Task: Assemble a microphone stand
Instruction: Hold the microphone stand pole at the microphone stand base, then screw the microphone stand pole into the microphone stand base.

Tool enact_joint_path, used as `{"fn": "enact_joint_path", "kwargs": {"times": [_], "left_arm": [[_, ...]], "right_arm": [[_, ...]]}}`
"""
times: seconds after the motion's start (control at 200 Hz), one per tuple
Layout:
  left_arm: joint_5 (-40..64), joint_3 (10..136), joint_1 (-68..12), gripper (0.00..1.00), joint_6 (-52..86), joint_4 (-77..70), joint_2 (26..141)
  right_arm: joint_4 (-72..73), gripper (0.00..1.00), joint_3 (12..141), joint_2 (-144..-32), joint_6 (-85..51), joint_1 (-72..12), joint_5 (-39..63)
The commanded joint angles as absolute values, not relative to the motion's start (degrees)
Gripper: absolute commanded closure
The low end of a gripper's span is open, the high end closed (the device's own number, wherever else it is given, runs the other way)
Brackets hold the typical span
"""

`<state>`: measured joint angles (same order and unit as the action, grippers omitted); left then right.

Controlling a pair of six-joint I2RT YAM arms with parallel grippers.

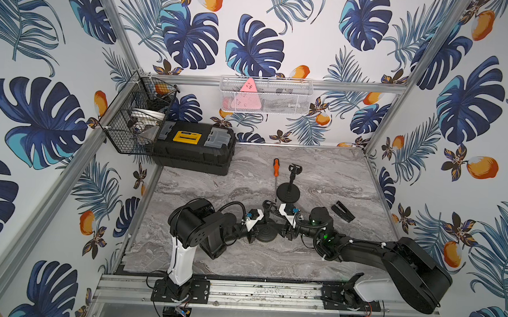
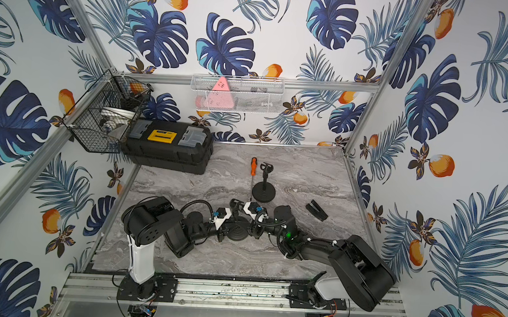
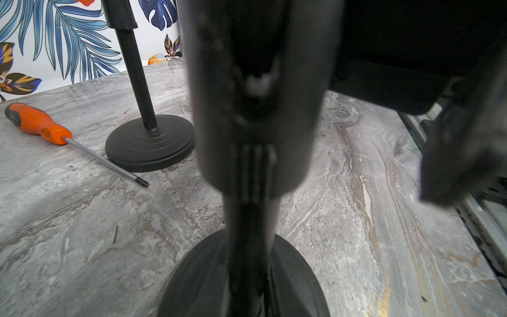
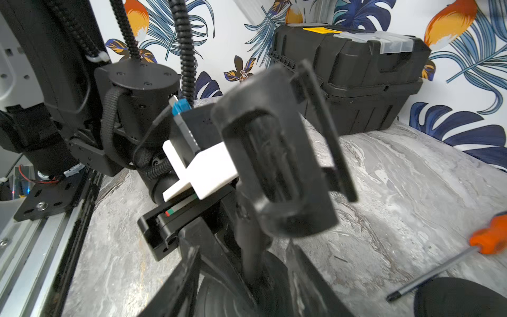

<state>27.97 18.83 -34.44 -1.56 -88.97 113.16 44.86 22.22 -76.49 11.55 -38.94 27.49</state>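
Closest to the lens in the right wrist view, a black plastic microphone clip (image 4: 274,170) is seen blurred at the top of a thin black metal pole (image 3: 249,219). That pole is stood in a round black weighted base (image 1: 265,234) on the grey marble-patterned tabletop (image 1: 320,174), in its front half between the two arms. The pole is clamped by the left gripper (image 1: 258,225), whose jaws are closed tight on it below the clip. The right gripper (image 4: 244,247) is held higher than the left one with its jaws parted either side of the pole and, as far as can be told, not touching it. Whether the clip is screwed fully home cannot be told, so a loose joint is judged the main risk: if the stand were released now, the clip could be knocked askew. A tilt is also possible if the pole is dragged sideways by the left gripper, since the base is pinned down by nothing. If the right fingers are withdrawn carelessly, the pole could be snagged and the stand toppled. An orange-handled screwdriver (image 1: 276,167) and a second black stand (image 1: 288,191), already assembled, are placed just beyond, and either could be struck by a sliding base. A black toolbox (image 1: 194,147) with a yellow latch is set well apart at the back.
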Motion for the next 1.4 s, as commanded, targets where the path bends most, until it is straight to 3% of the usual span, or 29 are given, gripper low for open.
{"fn": "enact_joint_path", "kwargs": {"times": [0.0, 0.085, 0.26, 0.45, 0.626, 0.796, 1.076, 1.396], "left_arm": [[27.2, 18.9, -34.3, 0.89, -1.9, -88.3, 113.7], [27.2, 18.9, -34.3, 0.89, -2.0, -88.3, 113.8], [27.4, 19.2, -34.5, 0.89, -1.9, -88.3, 113.9], [27.2, 19.1, -34.9, 0.89, -2.1, -88.3, 114.0], [27.2, 19.2, -35.0, 0.89, -2.0, -88.2, 113.4], [27.2, 19.6, -35.2, 0.89, -2.2, -88.2, 114.6], [27.2, 20.0, -35.6, 0.9, -2.6, -88.1, 115.8], [24.9, 21.3, -38.3, 0.9, -5.5, -82.0, 113.4]], "right_arm": [[25.8, 0.46, 26.8, -71.7, 13.9, -38.8, 25.2], [18.1, 0.47, 29.2, -69.6, 16.1, -37.8, 26.5], [16.6, 0.46, 28.1, -66.2, 15.8, -31.1, 32.8], [10.3, 0.44, 31.0, -66.1, 23.8, -30.4, 34.9], [17.9, 0.43, 29.8, -69.3, 24.9, -30.1, 40.1], [15.7, 0.43, 32.9, -73.2, 27.0, -29.7, 43.8], [34.3, 0.45, 28.4, -78.5, 20.4, -29.4, 45.9], [38.7, 0.46, 27.5, -81.3, 17.3, -29.4, 45.9]]}}
